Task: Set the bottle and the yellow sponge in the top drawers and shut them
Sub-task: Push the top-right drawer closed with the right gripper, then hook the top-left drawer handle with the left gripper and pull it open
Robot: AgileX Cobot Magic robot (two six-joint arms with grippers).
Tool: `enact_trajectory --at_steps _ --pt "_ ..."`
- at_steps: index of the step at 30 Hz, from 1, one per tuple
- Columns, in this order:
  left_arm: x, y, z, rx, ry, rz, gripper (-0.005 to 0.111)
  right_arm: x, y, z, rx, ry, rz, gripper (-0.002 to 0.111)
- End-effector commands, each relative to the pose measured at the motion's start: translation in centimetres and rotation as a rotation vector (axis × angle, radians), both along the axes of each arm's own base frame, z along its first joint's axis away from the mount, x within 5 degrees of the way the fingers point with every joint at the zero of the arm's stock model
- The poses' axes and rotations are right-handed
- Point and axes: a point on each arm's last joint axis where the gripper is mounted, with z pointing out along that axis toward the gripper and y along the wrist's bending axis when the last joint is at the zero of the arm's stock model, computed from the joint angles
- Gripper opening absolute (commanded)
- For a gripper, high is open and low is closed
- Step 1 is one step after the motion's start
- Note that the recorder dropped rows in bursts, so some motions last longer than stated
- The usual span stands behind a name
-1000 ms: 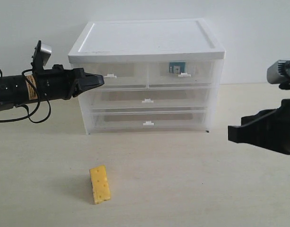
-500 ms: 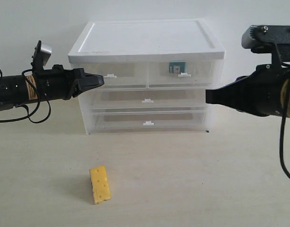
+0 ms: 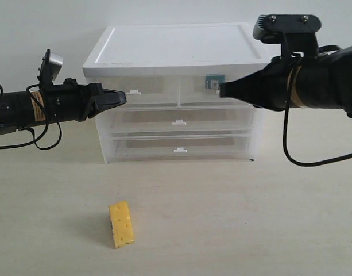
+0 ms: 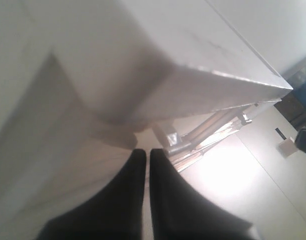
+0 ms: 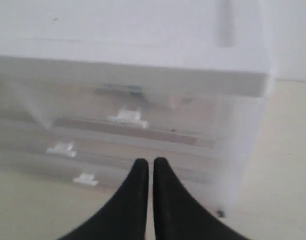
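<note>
Pale tabletop (image 3: 233,224), arms (image 3: 49,106) level toward top drawers (image 3: 158,91), left fingers (image 4: 123,200) and right fingers (image 5: 128,210) together.

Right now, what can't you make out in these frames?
Bottle: only its teal label shows through the frosted right drawer in the exterior view; right wrist view blurs it.
Right claw: its tip covers the right tab in the exterior view, so contact is unclear.
Left claw: contact with the left tab is unclear; left wrist view is blurred.
Sponge: outside both wrist views.
</note>
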Motion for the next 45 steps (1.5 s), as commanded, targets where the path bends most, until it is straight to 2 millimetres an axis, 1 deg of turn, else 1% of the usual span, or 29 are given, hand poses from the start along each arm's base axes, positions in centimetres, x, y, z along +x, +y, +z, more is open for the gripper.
enact_trajectory --at_steps 1,2,5,7,8,9,11,14,16,19,21,25,27,34,36,38,42,45 --pt "1.2 1.4 0.0 -0.001 0.023 0.141 0.004 0.4 -0.5 -0.1 0.158 0.124 0.251 0.0" --pt "1.2 1.4 0.0 0.001 0.023 0.138 0.004 0.4 -1.1 0.1 0.197 0.133 0.275 0.0" --pt "1.2 1.4 0.0 0.002 0.023 0.137 0.004 0.5 -4.0 0.7 0.366 0.173 0.354 0.0" --pt "1.2 1.4 0.0 0.002 0.023 0.137 0.004 0.2 -5.4 0.5 0.474 0.205 0.425 0.0" --pt "1.2 1.4 -0.1 0.004 0.023 0.135 0.004 0.2 -5.8 0.1 0.529 0.203 0.433 0.0" --pt "1.2 1.4 -0.1 0.004 0.023 0.135 0.004 0.3 -6.0 -0.3 0.555 0.187 0.433 0.0" --pt "1.1 1.4 -0.1 0.006 0.028 0.128 0.004 0.7 -6.1 -1.8 0.573 0.167 0.401 0.0" --pt "1.0 1.3 -0.2 0.011 0.04 0.116 0.004 2.0 -6.2 -3.9 0.611 0.183 0.356 0.0" --pt "1.0 1.2 -0.2 0.015 0.039 0.106 0.004 3.1 -6.0 -4.5 0.675 0.164 0.37 0.0" --pt "1.0 1.2 -0.2 0.015 0.038 0.103 0.004 4.7 -5.8 -4.9 0.774 0.132 0.397 0.0" --pt "1.0 1.2 -0.2 0.015 0.038 0.103 0.004 5.8 -5.9 -5.4 0.776 0.129 0.39 0.0" --pt "1.0 1.3 -0.2 0.015 0.038 0.105 0.004 7.3 -6.1 -6.5 0.725 0.129 0.338 0.0" --pt "1.0 1.3 -0.2 0.011 0.039 0.109 0.004 7.7 -6.4 -7.1 0.696 0.12 0.303 0.0" --pt "1.0 1.3 -0.2 0.009 0.039 0.11 0.004 8.2 -6.9 -7.8 0.558 0.076 0.255 0.0" --pt "1.0 1.3 -0.2 0.009 0.039 0.11 0.004 8.3 -7.0 -7.8 0.539 0.054 0.255 0.0" --pt "1.0 1.3 -0.2 0.012 0.04 0.113 0.004 8.5 -7.1 -7.3 0.583 0.017 0.231 0.0" --pt "1.0 1.3 -0.3 0.023 0.039 0.103 0.004 8.3 -6.7 -6.6 0.644 -0.026 0.295 0.0" --pt "0.5 1.1 -0.6 0.038 0.095 0.064 0.004 8.2 -6.6 -6.6 0.646 -0.026 0.309 0.0"
